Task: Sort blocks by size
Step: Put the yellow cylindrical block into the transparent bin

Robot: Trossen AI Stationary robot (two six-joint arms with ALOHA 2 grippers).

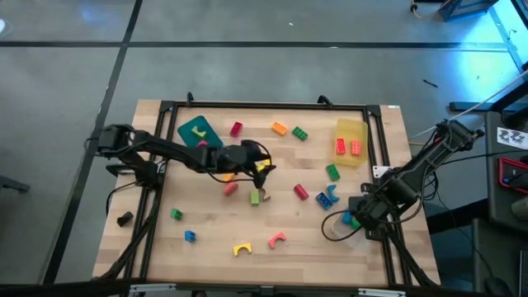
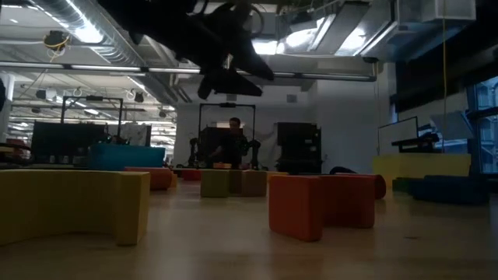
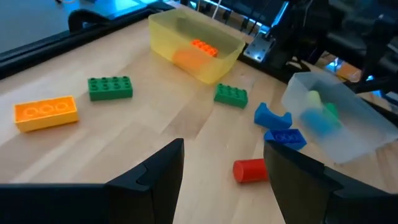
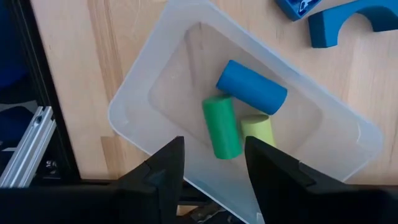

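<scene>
When we look past the left gripper [image 3: 222, 180], we see its two dark fingers [image 3: 155, 177] spread wide with nothing between them; it hangs over the middle of the table [image 1: 214, 239], short of a red cylinder [image 3: 250, 170]; just past that lie a blue brick [image 3: 285, 138] and a blue arch [image 3: 272, 116]; farther out are a small green brick [image 3: 231, 95], a longer green brick [image 3: 110, 87] and an orange brick [image 3: 46, 112]; the yellow tray [image 3: 214, 65] holds orange and red blocks [image 3: 202, 47].

Our right gripper [image 4: 211, 165] is spread too, and holds nothing; it hangs over the clear tray [image 4: 143, 93] near the table's right edge; in that tray lie a blue cylinder [image 4: 252, 87], a green cylinder [image 4: 222, 127] and a pale yellow-green one [image 4: 257, 129], all touching.

From above we also see a teal tray [image 1: 191, 128] with a yellow piece in it, maybe an arch; a yellow arch [image 1: 241, 248] and a pink arch [image 1: 276, 240] lie near the front edge.
</scene>
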